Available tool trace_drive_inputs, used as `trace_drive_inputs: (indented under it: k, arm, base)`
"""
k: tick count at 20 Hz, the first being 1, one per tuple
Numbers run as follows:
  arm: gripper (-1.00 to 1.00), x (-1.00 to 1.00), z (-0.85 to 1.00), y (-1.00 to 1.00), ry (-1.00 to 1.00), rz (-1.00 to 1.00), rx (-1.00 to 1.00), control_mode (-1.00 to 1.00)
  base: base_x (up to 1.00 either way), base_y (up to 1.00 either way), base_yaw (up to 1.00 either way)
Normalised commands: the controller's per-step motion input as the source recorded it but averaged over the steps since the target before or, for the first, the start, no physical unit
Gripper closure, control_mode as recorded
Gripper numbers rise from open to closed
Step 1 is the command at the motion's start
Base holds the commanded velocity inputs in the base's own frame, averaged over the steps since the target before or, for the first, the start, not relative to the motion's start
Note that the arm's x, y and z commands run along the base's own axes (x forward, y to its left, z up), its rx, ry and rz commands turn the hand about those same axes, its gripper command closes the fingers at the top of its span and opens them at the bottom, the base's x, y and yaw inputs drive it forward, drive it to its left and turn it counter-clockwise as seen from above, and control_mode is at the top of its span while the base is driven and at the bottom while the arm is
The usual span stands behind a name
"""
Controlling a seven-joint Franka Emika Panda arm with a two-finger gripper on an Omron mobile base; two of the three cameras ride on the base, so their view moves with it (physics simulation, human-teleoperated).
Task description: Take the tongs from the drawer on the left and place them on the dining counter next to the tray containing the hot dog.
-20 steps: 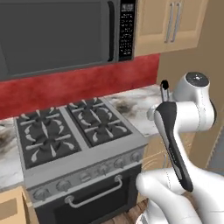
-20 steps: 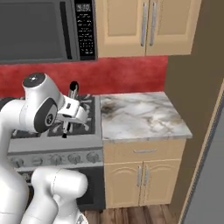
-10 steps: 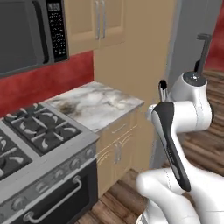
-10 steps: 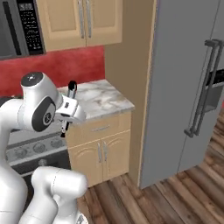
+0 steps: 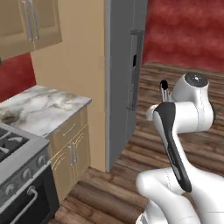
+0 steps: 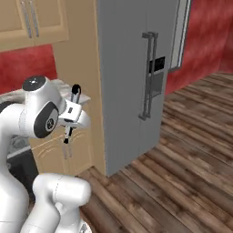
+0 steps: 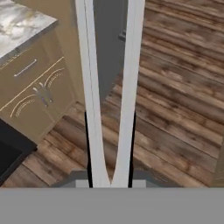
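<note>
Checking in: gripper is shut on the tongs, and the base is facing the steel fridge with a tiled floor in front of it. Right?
Not quite. The floor in front of the fridge is dark wood planks, not tile; the right base view shows it plainly. The rest holds: the gripper is shut on the tongs, whose two silver arms run up the hand view.

The tongs looked like smooth, pale matt metal. The floor was dark, grained wood planks. The counter was veined marble, the fridge flat grey metal.
</note>
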Motion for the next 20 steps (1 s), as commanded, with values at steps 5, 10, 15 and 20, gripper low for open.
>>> trace_drive_inputs:
  k: [5,10,15,20]
  arm:
    - [1.00,0.00,0.00,0.00,0.00,0.00,0.00,1.00]
    - [1.00,0.00,0.00,0.00,0.00,0.00,0.00,1.00]
    - [1.00,0.00,0.00,0.00,0.00,0.00,0.00,1.00]
    - [1.00,0.00,0.00,0.00,0.00,0.00,0.00,1.00]
  base:
    - [-0.01,-0.53,-0.45]
    - [0.00,-0.48,-0.41]
    - [0.03,-0.30,-0.33]
    - [0.35,-0.09,-0.26]
